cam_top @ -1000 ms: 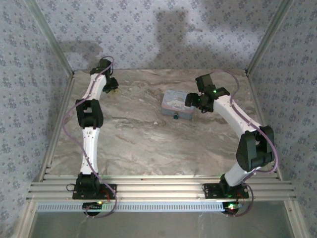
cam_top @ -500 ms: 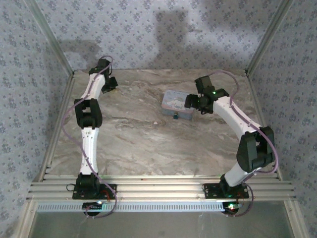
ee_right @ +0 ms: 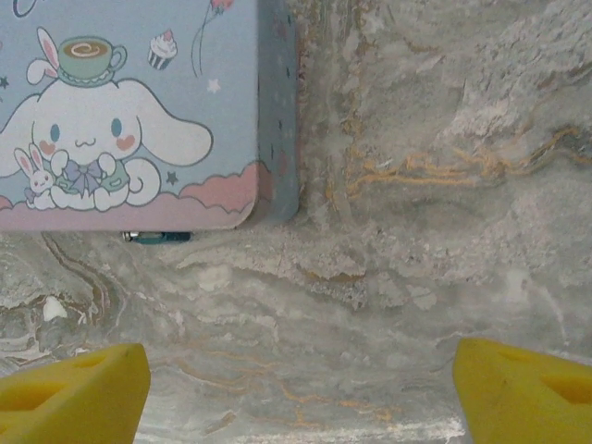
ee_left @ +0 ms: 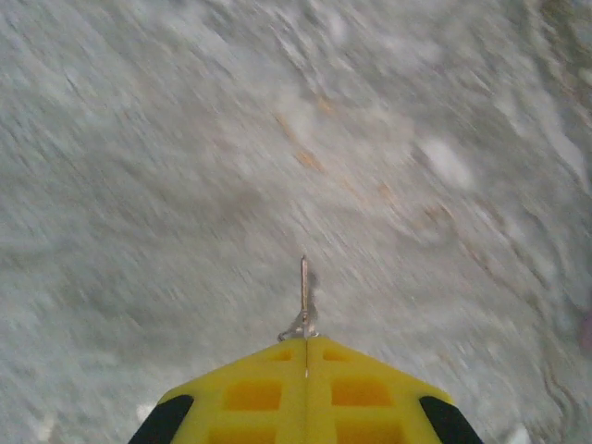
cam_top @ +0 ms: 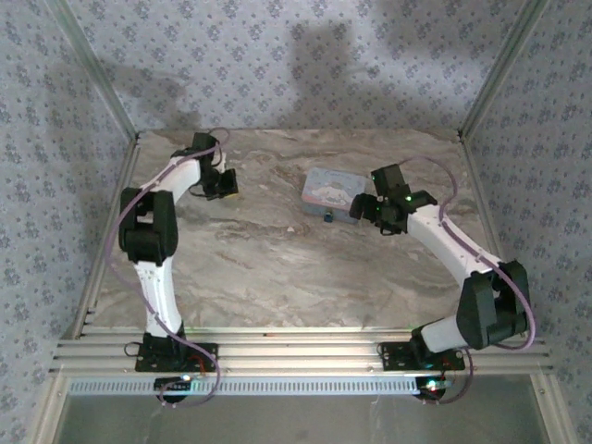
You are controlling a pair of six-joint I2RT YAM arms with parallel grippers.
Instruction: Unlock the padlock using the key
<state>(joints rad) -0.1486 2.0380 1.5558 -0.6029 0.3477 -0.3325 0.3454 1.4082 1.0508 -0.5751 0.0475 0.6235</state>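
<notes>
Left fingers (ee_left: 268, 393): clamped on key (ee_left: 303, 294).
Right fingers (ee_right: 74, 388): apart.
Change: left gripper (cam_top: 225, 185) has swung toward padlock (cam_top: 327, 219); key approach likely underway.

Tabletop (cam_top: 277, 268): grey-beige marble print, veined orange. Walls (cam_top: 305, 65): papered in pale blue floral; shadows lay on the back one. Aluminium posts (cam_top: 92, 67) stood at the corners; slotted rails (cam_top: 296, 356) edged the near side.

Arms: left arm (cam_top: 155, 282) and right arm (cam_top: 444, 233), white tubular links, black blocky joints
Cables (cam_top: 115, 248): thin, purple, looped along both arms
Bases (cam_top: 171, 352): black plates, small green and red lights
Left gripper (ee_left: 306, 344): yellow fingers, moulded square recesses, black patches at outer corners
Right gripper (ee_right: 301, 388): yellow, blunt wedge tips
</notes>
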